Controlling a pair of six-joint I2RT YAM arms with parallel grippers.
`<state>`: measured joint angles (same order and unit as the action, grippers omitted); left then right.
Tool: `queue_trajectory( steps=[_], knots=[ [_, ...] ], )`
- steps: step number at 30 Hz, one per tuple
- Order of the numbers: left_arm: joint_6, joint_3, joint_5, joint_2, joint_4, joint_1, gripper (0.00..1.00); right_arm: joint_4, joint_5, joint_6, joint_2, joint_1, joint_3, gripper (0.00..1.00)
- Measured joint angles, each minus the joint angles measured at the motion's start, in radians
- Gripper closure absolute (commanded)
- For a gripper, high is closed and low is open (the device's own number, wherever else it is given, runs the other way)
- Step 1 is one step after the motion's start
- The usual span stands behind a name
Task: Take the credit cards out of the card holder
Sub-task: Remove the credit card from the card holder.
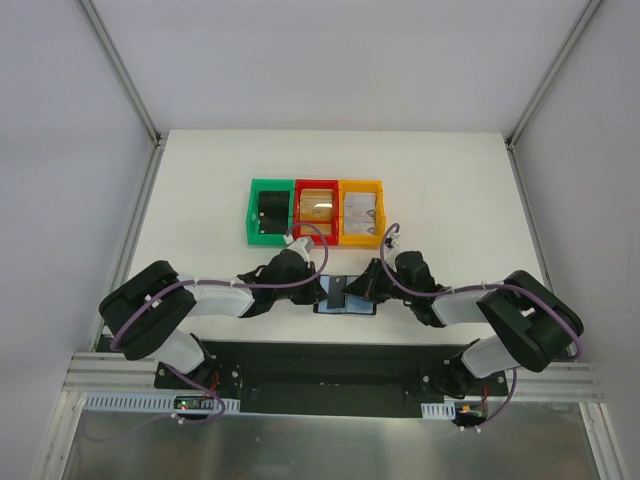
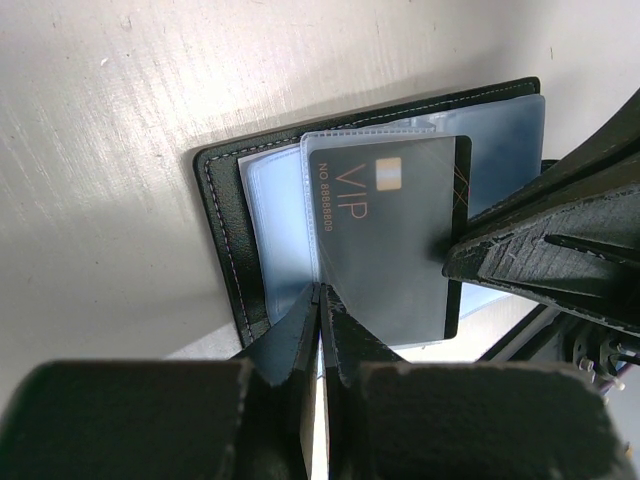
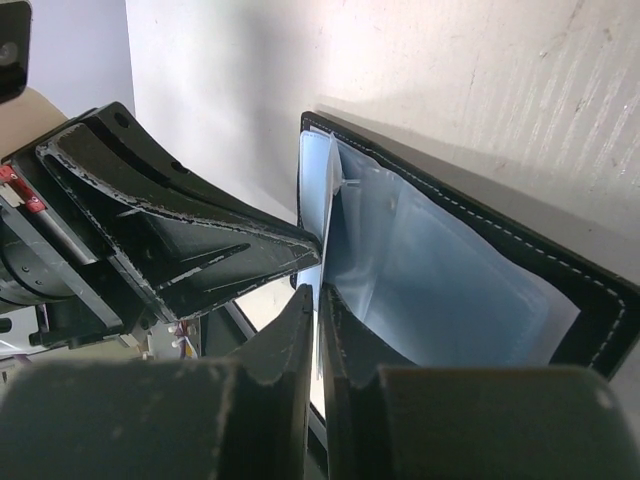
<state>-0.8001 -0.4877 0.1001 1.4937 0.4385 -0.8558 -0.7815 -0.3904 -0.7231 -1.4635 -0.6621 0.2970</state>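
**Left gripper** (image 2: 320, 298): clenched, tips at near edge of sleeve leaf (image 2: 380, 133).

**Right gripper** (image 3: 318, 310): jaws nearly closed on same leaf from opposite side of card holder (image 1: 347, 297); whether card is caught too, cannot tell.

**VIP card** (image 2: 385, 235): inside leaf, long axis running away from left tips.

**Holder:** between both grippers, on near side of bins (image 1: 317, 210).

**Judgement:** right gripper better placed to pull.

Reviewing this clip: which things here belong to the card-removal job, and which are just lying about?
Job: card holder, VIP card in it, black cards in green bin, tan card in red bin, pale card in yellow bin.
Lying about: nothing.
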Motion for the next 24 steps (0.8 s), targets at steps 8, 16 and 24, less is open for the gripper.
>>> queue_trajectory(
  steps=[8, 16, 24],
  knots=[
    [-0.003, 0.0, 0.0, 0.004, 0.007, 0.0, 1.0, 0.0, -0.005, -0.002, 0.0, 0.009, -0.003, 0.98],
    [-0.019, 0.003, -0.002, 0.005, 0.01, 0.0, 1.0, -0.011, -0.008, -0.002, 0.0, 0.019, -0.022, 1.0],
    [-0.024, 0.003, -0.005, 0.005, 0.011, 0.0, 1.0, -0.016, -0.015, -0.002, 0.011, 0.03, -0.033, 1.0]
  ],
)
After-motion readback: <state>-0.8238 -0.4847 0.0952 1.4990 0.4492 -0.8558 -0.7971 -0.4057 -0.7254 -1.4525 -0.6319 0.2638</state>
